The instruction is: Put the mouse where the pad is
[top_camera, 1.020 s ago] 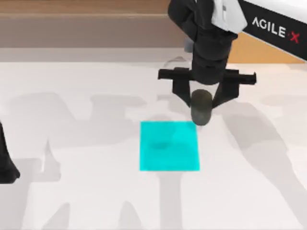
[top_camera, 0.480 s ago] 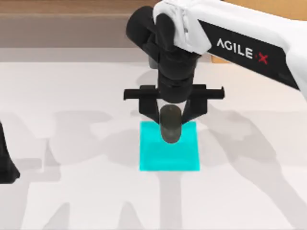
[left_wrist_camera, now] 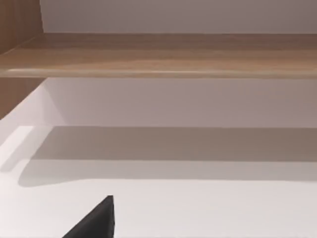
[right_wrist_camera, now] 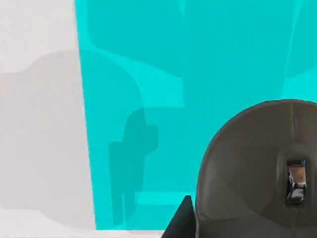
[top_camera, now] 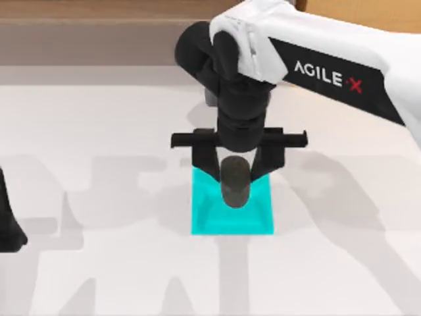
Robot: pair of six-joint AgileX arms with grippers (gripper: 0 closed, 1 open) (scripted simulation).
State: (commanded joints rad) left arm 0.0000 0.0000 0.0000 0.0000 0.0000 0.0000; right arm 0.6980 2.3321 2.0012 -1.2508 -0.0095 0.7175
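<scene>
- Partly hidden, our right tool (top_camera: 235,172) stands over the far half of the flat bright cyan square pad (top_camera: 217,220), its black fingers (top_camera: 206,160) clenched on the small dark grey rounded mouse (top_camera: 235,182); the arm's wrist covers the rear of the mouse in the top view.
- We cannot tell from above whether the mouse touches the pad or hangs just over it.
- Our right wrist view cuts the mouse (right_wrist_camera: 257,173) off at the frame edge, with cyan pad (right_wrist_camera: 148,59) spread beyond it and one pad edge meeting the white desk (right_wrist_camera: 39,124).
- Around the pad the white desk (top_camera: 99,131) lies open on every side.
- Our left arm (top_camera: 8,224) sits parked at the desk's left edge; we cannot tell its tool's state, and its wrist view gives a dark finger tip (left_wrist_camera: 94,223) over the desk, facing a wooden ledge (left_wrist_camera: 158,54).
</scene>
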